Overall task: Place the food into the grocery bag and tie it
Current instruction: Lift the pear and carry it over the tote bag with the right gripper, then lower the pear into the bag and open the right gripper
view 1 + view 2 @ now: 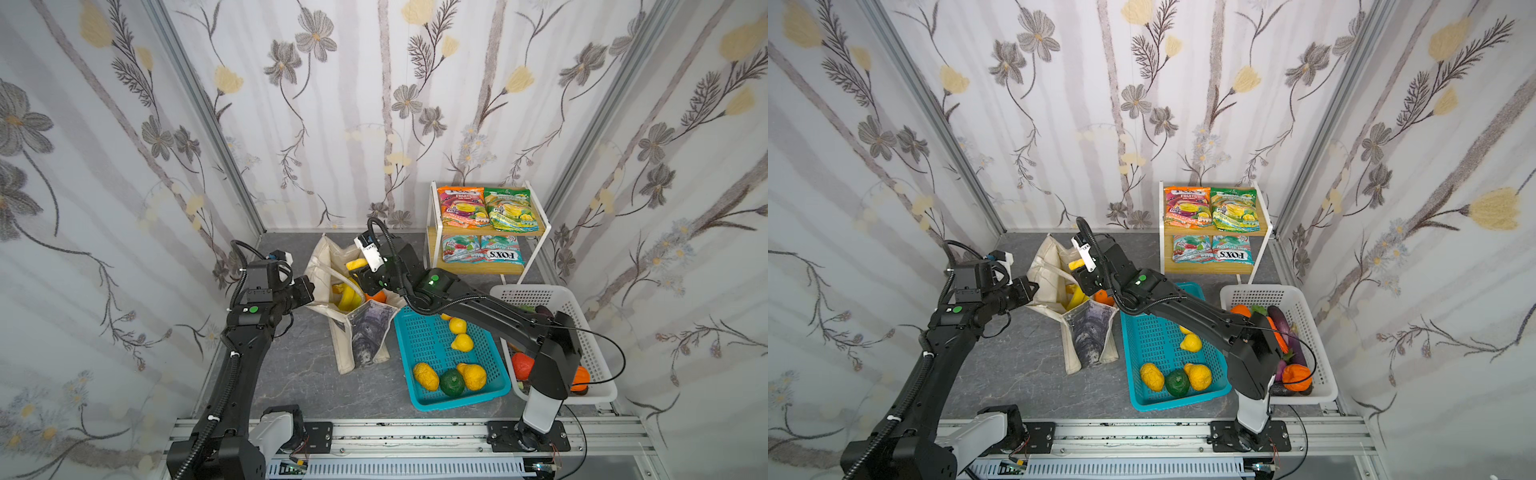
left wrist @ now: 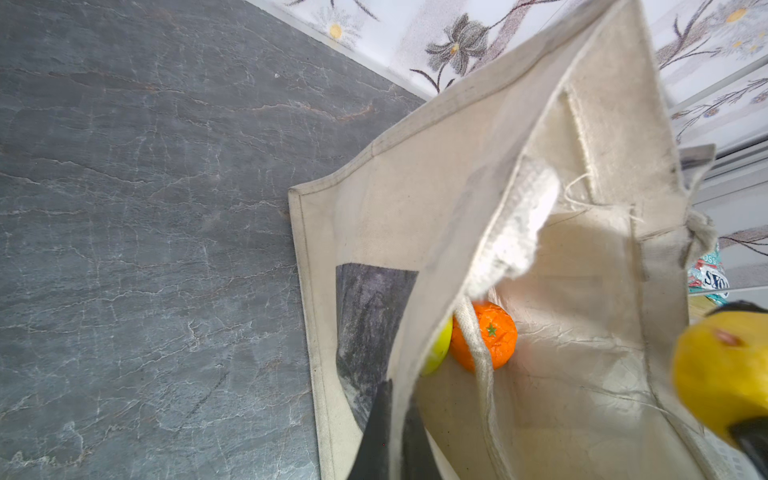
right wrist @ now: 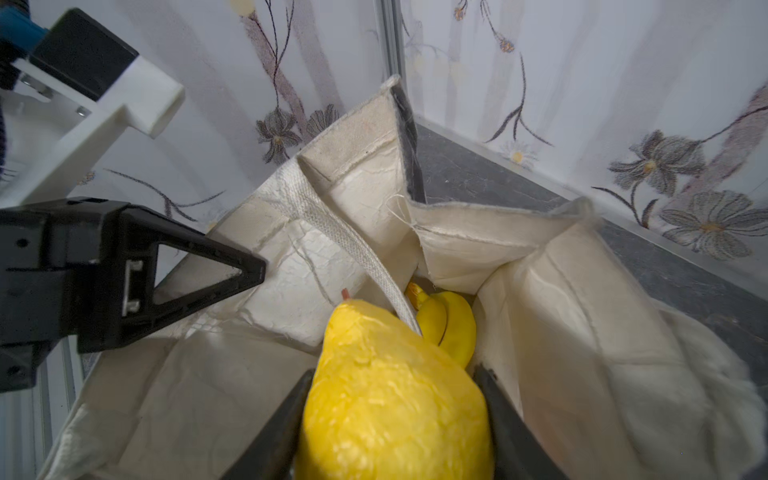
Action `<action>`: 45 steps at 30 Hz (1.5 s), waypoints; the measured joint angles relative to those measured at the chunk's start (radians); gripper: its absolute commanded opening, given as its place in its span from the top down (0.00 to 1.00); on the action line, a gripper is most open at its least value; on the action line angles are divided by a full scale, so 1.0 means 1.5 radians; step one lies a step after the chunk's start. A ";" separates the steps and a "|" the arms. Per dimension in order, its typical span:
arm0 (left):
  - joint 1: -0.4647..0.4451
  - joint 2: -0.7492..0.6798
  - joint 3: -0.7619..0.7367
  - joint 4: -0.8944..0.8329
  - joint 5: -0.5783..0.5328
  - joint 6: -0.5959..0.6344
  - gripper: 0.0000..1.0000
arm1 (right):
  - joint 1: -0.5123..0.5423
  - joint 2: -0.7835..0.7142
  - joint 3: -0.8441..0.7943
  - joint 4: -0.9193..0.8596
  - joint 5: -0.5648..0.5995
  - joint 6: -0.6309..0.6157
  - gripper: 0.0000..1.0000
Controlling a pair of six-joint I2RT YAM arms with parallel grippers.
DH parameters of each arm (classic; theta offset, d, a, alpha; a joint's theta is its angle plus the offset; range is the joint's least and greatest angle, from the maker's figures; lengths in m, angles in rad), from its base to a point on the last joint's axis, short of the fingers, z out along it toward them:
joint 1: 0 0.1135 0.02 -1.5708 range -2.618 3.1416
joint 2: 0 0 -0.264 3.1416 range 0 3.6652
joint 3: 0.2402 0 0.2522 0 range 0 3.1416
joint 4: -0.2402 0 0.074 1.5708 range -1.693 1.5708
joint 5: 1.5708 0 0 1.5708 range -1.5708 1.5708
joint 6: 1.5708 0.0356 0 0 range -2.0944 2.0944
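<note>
Gripping bumpy yellow lemon-like fruit [image 3: 386, 424], right gripper [image 3: 392, 384] hangs over open cream canvas tote [image 3: 561, 332]; left gripper [image 1: 311, 291] clenched on tote's rim.

Cream canvas tote bag [image 1: 318, 266] with a grey-black printed panel sits open on the tabletop [image 1: 291, 365], a yellow banana bunch [image 1: 347, 297] and an orange [image 1: 377, 296] inside. A bumpy yellow lemon-like fruit [image 3: 395, 415] hangs over its mouth, clamped in the right hand [image 3: 395, 370]. Glossy orange and green snack packets [image 1: 511, 210] lie on a shelf [image 1: 482, 269].
</note>
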 measured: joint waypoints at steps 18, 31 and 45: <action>0.000 0.013 0.019 0.000 0.003 -0.001 1.00 | 0.003 0.166 0.033 -0.049 0.057 0.030 0.55; 0.002 0.016 0.018 0.000 -0.021 -0.033 1.00 | 0.009 0.180 0.019 -0.024 0.071 0.047 0.53; 0.004 -0.002 0.006 0.005 0.006 -0.013 1.00 | 0.014 0.160 0.000 -0.021 0.084 0.047 0.28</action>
